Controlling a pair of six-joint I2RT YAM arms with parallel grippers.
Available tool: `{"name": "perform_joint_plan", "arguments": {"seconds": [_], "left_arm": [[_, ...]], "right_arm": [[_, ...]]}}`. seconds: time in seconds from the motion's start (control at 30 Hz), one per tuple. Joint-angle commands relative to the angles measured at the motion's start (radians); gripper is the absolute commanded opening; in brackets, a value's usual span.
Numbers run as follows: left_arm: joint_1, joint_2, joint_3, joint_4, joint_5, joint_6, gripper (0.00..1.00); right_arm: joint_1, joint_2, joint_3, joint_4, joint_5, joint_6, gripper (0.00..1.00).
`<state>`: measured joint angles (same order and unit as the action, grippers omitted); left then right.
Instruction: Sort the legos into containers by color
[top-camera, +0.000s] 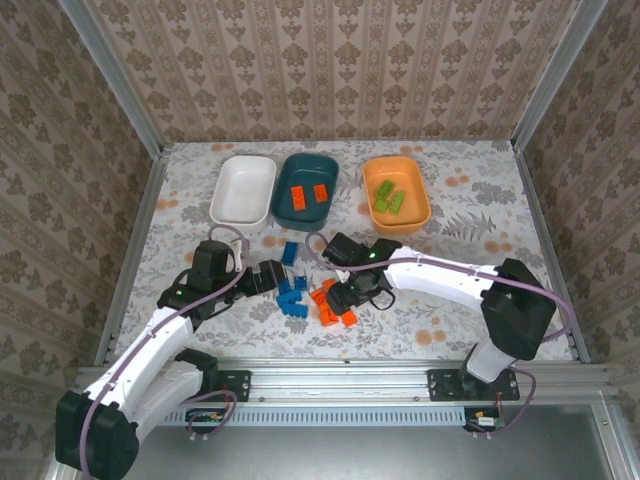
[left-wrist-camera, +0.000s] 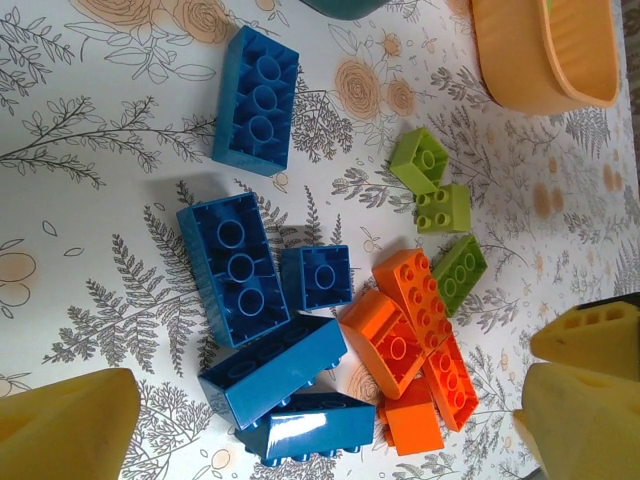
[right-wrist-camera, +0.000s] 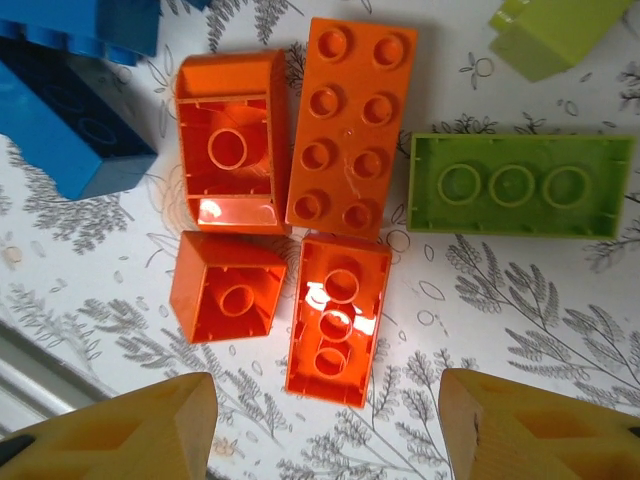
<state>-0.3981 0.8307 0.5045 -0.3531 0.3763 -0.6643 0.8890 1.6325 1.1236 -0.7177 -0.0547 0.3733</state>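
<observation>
Right gripper (right-wrist-camera: 325, 425), jaws apart and empty, hovers over four orange bricks (right-wrist-camera: 345, 130); left gripper (left-wrist-camera: 325, 410), jaws wide, overlooks blue bricks (left-wrist-camera: 232, 265).

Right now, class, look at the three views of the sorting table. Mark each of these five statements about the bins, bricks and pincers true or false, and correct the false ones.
1. The dark teal bin holds two orange bricks. True.
2. The white bin holds blue bricks. False: no bricks lie in it; the blue bricks lie on the table.
3. Green bricks lie in the orange bin. True.
4. The right pincer is shut on an orange brick. False: it is open above the loose orange bricks, holding nothing.
5. Every green brick is in a bin. False: loose green bricks lie on the table.
</observation>
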Motion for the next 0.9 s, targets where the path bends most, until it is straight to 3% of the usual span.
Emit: {"name": "perform_joint_plan", "arguments": {"seconds": [0.0, 0.87], "left_arm": [[-0.004, -0.041, 0.005, -0.024, -0.024, -0.01, 1.0], [-0.002, -0.051, -0.003, -0.037, -0.035, -0.008, 1.0]], "right_arm": [[0.006, 0.043, 0.004, 0.014, 0.057, 0.022, 0.62], [0.038, 0.174, -0.065, 0.072, 0.068, 0.038, 0.59]]}}
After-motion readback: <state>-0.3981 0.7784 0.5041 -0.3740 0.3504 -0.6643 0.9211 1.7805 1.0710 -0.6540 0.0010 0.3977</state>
